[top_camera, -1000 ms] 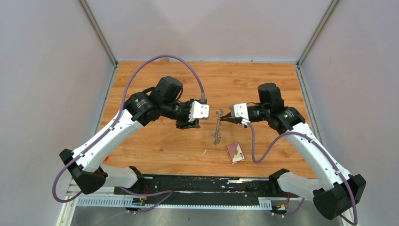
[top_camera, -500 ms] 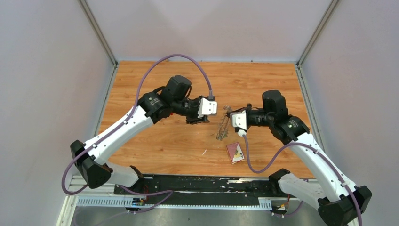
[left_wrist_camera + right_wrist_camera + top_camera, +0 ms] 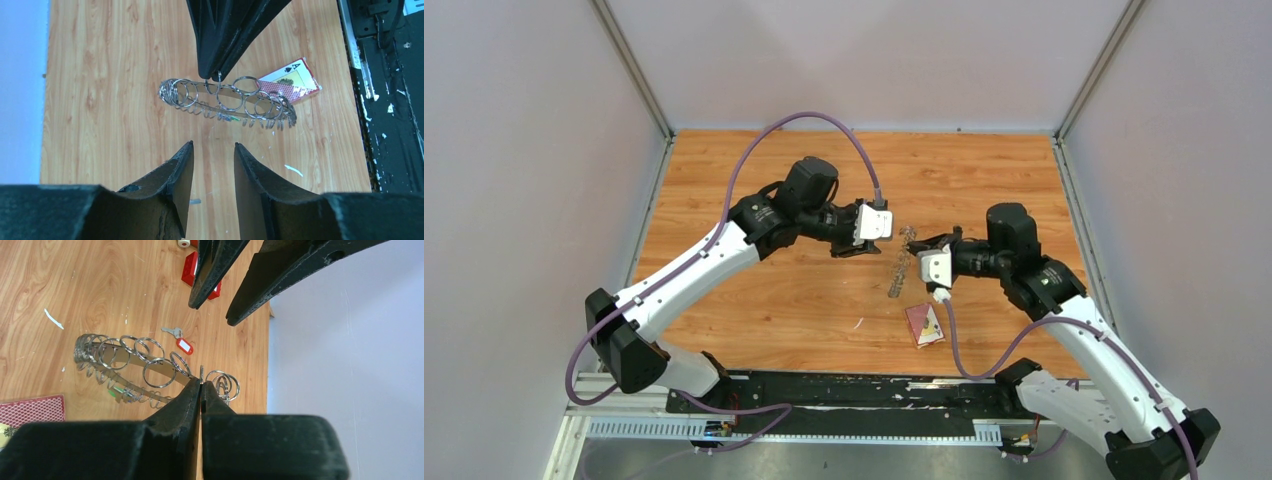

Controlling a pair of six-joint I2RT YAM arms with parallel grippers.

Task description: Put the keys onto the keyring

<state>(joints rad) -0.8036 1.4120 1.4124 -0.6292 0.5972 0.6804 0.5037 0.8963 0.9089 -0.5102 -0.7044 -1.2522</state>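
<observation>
Top external: my left gripper [image 3: 212, 150] has swung in beside the keyring [image 3: 898, 272].
My right gripper [image 3: 201, 386] pinches its rim aloft; left jaws spread, carrying no key yet.

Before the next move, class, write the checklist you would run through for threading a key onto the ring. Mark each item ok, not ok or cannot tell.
1. Grip: the right hand is shut on the large grey metal keyring: ok, it pinches one small loop at the rim.
2. Readiness: the left hand is open: ok, fingers apart, facing the keyring.
3. Key held in the left hand: not ok, it is empty.
4. Key located: ok, the small silver key with red tag lies on the wooden table, apart from the keyring.
5. Keyring wholly off the table: cannot tell.
</observation>
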